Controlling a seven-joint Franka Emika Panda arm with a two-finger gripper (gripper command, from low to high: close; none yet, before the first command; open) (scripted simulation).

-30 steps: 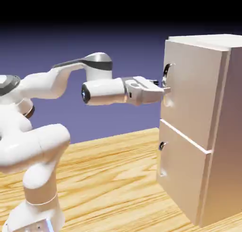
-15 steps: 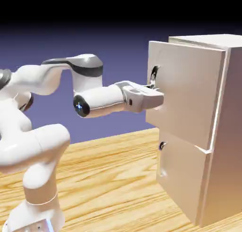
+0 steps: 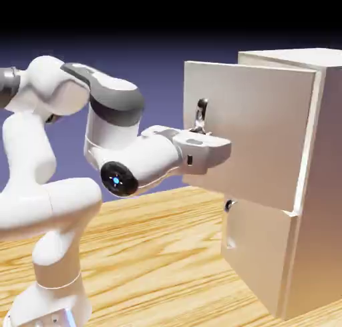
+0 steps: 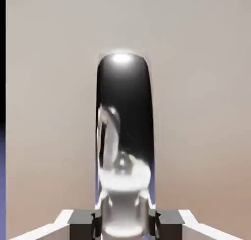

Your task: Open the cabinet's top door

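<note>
1. Gripper (image 4: 125,219): jaws closed tight on the handle (image 4: 123,136), one grey fingertip (image 4: 82,218) at 8 o'clock of the bar and the other at 4 o'clock. The chrome bar fills the gap between them and runs up the centre of the hand view. Reason, as I judge it: a bar pinched from both sides cannot slip sideways while the door is drawn along its arc.

2. Exterior view: gripper (image 3: 212,147) meets the lower part of the handle (image 3: 200,116), with the upper end of the bar standing clear at 12 o'clock of the hand. The forearm lies at 8 o'clock of the grip, angled so that the hand faces the panel square on.

3. Top door (image 3: 250,135): swung partly out from the cabinet (image 3: 320,185). Its free edge, by the handle, points toward 9 o'clock; the hinge side sits at 3 o'clock, against the cabinet front. In the hand view the top door (image 4: 196,87) is a flat beige field behind the bar.

4. Lower panel (image 3: 257,252), at 6 o'clock of the top door: flush and shut, its small dark knob (image 3: 229,204) untouched. Not part of this task.

5. Judgement: opening is under way but not finished. The remaining pull must follow the hinge arc; a straight pull risks twisting the bar out of the jaws.
</note>
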